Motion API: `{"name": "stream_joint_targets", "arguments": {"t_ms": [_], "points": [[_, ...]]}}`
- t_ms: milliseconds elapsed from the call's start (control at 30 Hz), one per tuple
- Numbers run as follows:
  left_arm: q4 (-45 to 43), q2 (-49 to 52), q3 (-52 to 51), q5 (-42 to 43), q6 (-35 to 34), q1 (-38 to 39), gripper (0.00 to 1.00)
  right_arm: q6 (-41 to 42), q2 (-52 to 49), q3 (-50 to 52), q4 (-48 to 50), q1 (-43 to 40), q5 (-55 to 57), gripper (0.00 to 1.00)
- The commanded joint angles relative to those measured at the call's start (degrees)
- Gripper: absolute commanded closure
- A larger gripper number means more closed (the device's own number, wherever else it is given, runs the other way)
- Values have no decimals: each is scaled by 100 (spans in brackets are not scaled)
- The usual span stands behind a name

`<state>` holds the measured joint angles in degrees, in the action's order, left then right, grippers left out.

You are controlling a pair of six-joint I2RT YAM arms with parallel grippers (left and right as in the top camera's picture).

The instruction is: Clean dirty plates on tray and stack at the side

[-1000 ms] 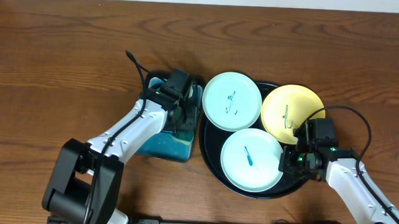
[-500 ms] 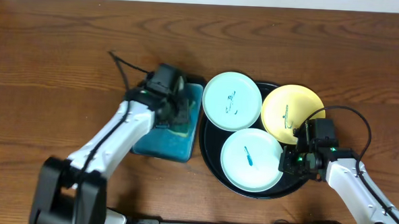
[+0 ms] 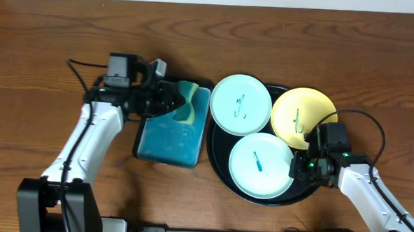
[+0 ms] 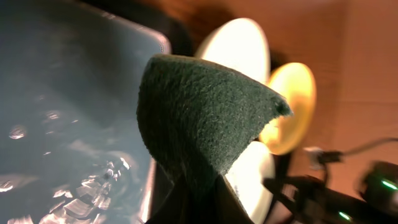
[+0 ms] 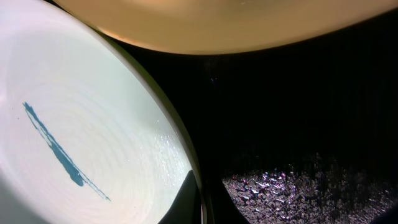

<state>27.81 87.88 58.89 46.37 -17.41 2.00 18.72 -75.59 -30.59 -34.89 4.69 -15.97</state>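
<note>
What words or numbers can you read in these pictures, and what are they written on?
There are no words, numbers or signs to read in any view.
The rear mint-blue plate has only a blue ink scribble, not letters.
The front mint-blue plate has only a blue ink streak, not a letter.
The yellow plate has only a small dark scribble, not letters.
</note>
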Motion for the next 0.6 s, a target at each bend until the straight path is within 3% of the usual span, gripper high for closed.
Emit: {"name": "stream_joint_targets", "arguments": {"t_ms": [0, 333, 567], "points": [[-37, -9, 31, 1539, 538, -437, 93, 98, -17, 7, 22, 66, -17, 99], [-293, -9, 31, 3515, 533, -1499, 93, 98, -17, 7, 22, 68, -17, 99], [-297, -9, 31, 3574, 535, -1735, 92, 98, -17, 7, 22, 68, -17, 99]]}}
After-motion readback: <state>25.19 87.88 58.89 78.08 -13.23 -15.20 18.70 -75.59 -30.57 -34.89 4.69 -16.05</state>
